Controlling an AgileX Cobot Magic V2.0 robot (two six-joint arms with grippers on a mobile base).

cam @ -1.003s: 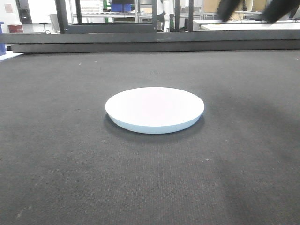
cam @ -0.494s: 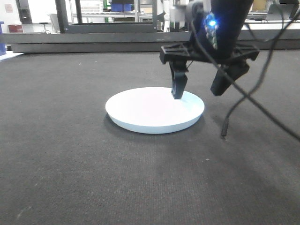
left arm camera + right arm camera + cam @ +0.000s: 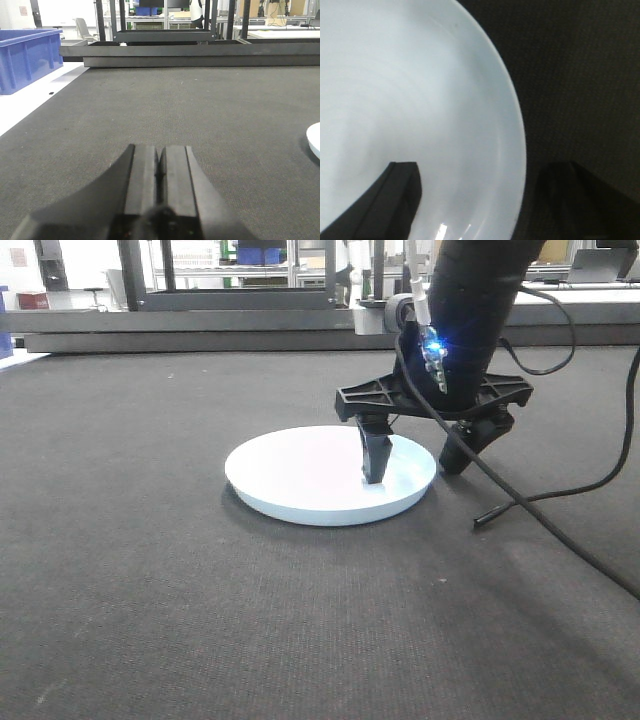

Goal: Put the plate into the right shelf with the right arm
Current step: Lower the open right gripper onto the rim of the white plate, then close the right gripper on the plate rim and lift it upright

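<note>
- The right gripper (image 3: 418,458) stands spread wide across the rim of the plate (image 3: 300,475). One finger (image 3: 375,455) is down inside the dish and the other (image 3: 462,452) is outside it over the dark mat (image 3: 140,600). The jaws grip nothing yet, and it cannot be told whether the inner tip touches the glaze.
- From the right wrist view, the plate's (image 3: 420,90) curved edge runs straight between the two fingers (image 3: 395,200), lined up for a pinch.
- The plate lies flat on the mat, near its middle. It looks stiff, glossy and breakable, so likely slippery in the grip. The low sloping rim is the only hold on offer, and a deep, firm bite across it seems wise, because a plate held by one edge may tilt or slide out.
- A black cable (image 3: 540,505) trails from the arm across the mat beside the plate.
- The left gripper (image 3: 160,170) is clenched on nothing, well apart from the plate.
- The right shelf cannot be made out for certain in these views.
</note>
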